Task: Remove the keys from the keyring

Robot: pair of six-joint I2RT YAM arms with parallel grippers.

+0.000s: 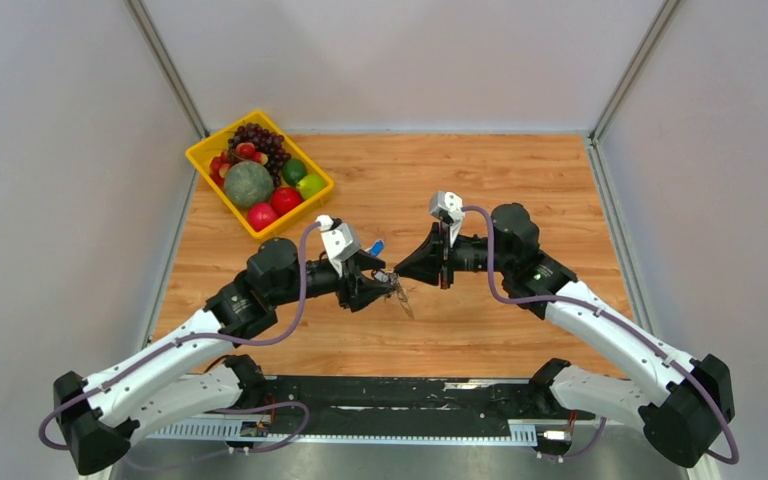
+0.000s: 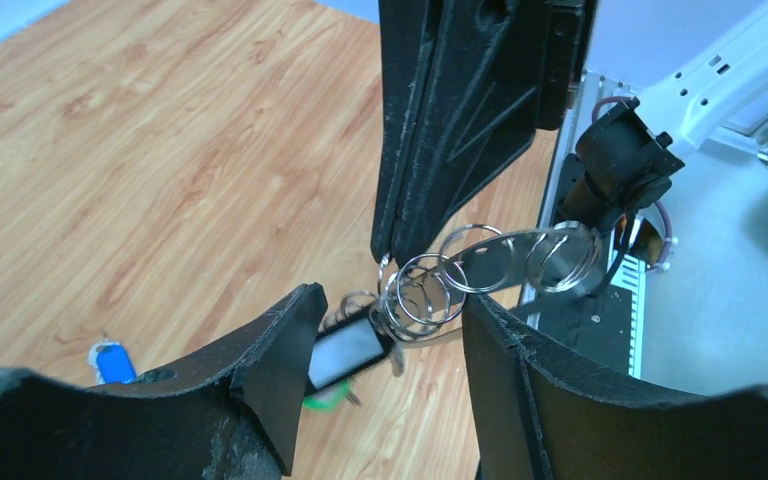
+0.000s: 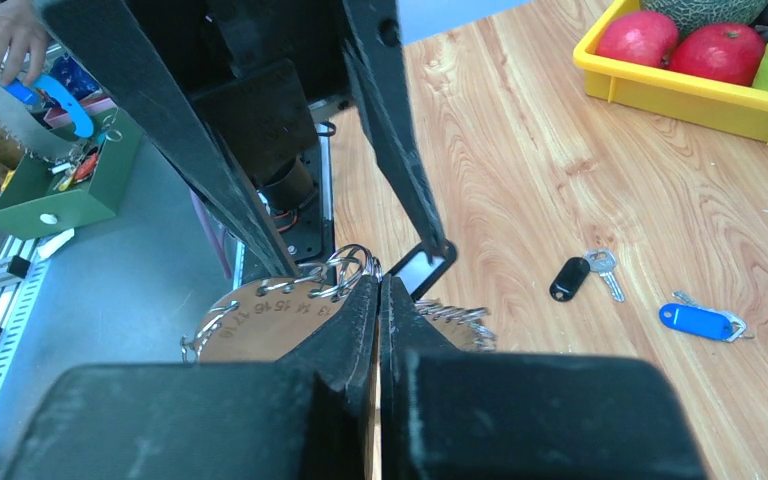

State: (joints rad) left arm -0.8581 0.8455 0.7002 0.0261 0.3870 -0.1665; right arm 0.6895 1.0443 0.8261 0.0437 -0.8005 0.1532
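Wood-grain table (image 1: 520, 200) covers the floor of a grey-walled booth, and a yellow tray (image 3: 690, 95) of fruit (image 1: 250, 185) sits well away from our left fingers.

Our left gripper (image 2: 390, 302) stands open. Its fingers (image 2: 280, 360) are spread wide, and the keyring (image 2: 430, 290) hangs in the gap between them, up off the wood. We cannot tell whether either left finger touches the bunch.

Our right gripper (image 3: 378, 285) is closed, with its tips pinching the wire coils of the keyring from the opposite side, nose to nose with the left fingers. Just beside the right fingertips we see a round brassy disc (image 3: 260, 320) stamped with numbers and a black tag (image 3: 422, 268) with a white window. From the left wrist, that tag sits just beside one left finger.

The keys (image 1: 400, 298) dangle under the point where the two grippers meet, too small from above for us to count.

Two more lie loose on the table, apart from the ring. A black-tagged key (image 3: 572, 278) is nearer the right fingers, and a blue-tagged key (image 3: 695, 320) lies farther out.
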